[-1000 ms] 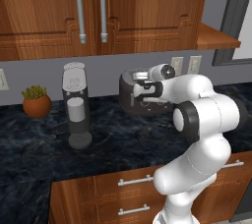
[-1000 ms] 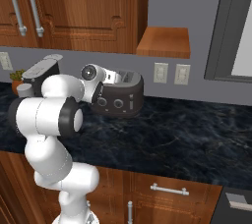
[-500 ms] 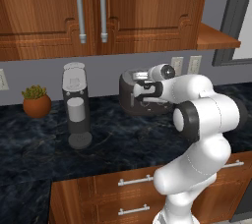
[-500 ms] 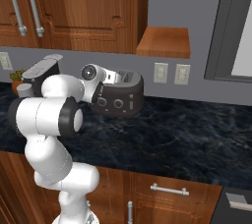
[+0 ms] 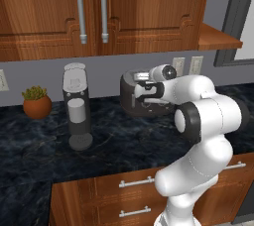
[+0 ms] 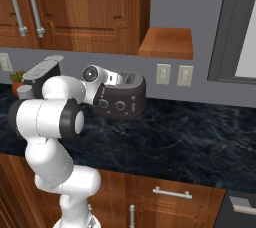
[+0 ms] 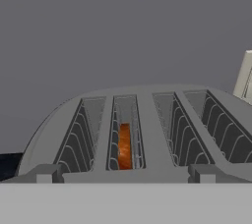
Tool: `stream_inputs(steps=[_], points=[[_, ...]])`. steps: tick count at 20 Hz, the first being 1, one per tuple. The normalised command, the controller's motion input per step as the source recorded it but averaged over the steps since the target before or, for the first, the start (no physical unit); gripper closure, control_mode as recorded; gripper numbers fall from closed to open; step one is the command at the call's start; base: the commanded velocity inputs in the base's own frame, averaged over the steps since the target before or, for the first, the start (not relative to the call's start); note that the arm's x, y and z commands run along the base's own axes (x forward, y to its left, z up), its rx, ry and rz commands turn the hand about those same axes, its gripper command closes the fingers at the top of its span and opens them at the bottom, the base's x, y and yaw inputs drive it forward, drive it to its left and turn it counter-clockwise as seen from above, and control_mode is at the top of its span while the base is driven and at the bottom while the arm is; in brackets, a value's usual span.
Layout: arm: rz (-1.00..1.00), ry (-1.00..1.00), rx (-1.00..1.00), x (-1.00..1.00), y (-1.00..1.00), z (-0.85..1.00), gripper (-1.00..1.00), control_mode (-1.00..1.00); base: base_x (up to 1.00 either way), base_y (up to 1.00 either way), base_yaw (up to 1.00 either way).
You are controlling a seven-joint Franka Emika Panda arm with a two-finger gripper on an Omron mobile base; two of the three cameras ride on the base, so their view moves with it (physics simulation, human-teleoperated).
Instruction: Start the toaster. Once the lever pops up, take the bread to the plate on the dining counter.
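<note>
As before, end effector (image 5: 144,92) at toaster (image 6: 122,101)

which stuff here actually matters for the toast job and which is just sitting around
For the job:
- toaster
- bread, down in a toaster slot
- lever on the toaster's front
- hand, at the toaster

Just there:
- coffee machine
- potted plant
- wall outlets
- upper cabinets

The arm's white wrist covers the near end of the toaster (image 5: 134,96); the bread (image 7: 124,145) sits deep in its slot, a narrow orange-brown strip showing.
</note>
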Motion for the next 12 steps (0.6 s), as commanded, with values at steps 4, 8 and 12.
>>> stream_inputs(steps=[4,8,12], points=[[0.0,0.0,0.0,0.0,0.0,0.0,-1.0,-1.0,0.0,0.0,0.0],[0.0,0.0,0.0,0.0,0.0,0.0,-1.0,-1.0,0.0,0.0,0.0],[0.0,0.0,0.0,0.0,0.0,0.0,-1.0,-1.0,0.0,0.0,0.0]])
